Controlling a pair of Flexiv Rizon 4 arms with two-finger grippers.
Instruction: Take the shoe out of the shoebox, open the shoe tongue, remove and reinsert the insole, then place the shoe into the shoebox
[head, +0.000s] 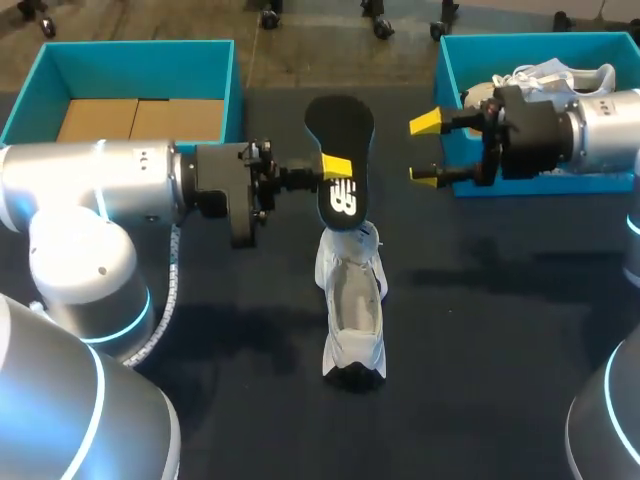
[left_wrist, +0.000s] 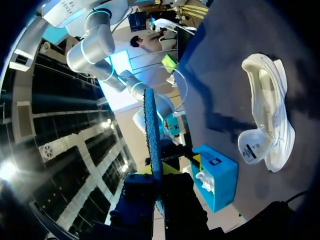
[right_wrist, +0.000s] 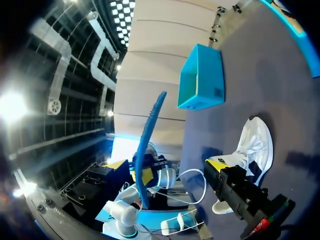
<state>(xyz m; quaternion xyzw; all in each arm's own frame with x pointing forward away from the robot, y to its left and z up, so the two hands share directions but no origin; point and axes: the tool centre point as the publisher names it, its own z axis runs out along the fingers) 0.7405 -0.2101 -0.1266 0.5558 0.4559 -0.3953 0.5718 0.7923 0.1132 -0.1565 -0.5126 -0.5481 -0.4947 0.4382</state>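
Step in hand: judged as the reinsert; the insole (head: 340, 130) is out of the shoe (head: 352, 310) and has yet to go back in.
Left hand (head: 337, 168): closed on the insole at about mid-length, 2 fingers pinching its flat faces; the left wrist view shows the insole edge-on between them.
Right hand (head: 424, 150): fingers spread wide, holding nothing, hovering right of the insole and just in front of the right shoebox (head: 447, 70).
Shoe: on the bench (head: 500, 330) near the middle, opening up, tongue flopped out at its far end.
Key relation: the insole's long axis runs far to near, roughly in line with the shoe's. Its near end hangs at the shoe's far end, so the shoe lies straight to the near side of the left hand and below it.
Nearer arm: the left; the right hand is well apart, far and right of the shoe.
Next move calls for: handing the insole over from the left hand to the right.
Other: the left shoebox (head: 237, 80) stands far left.
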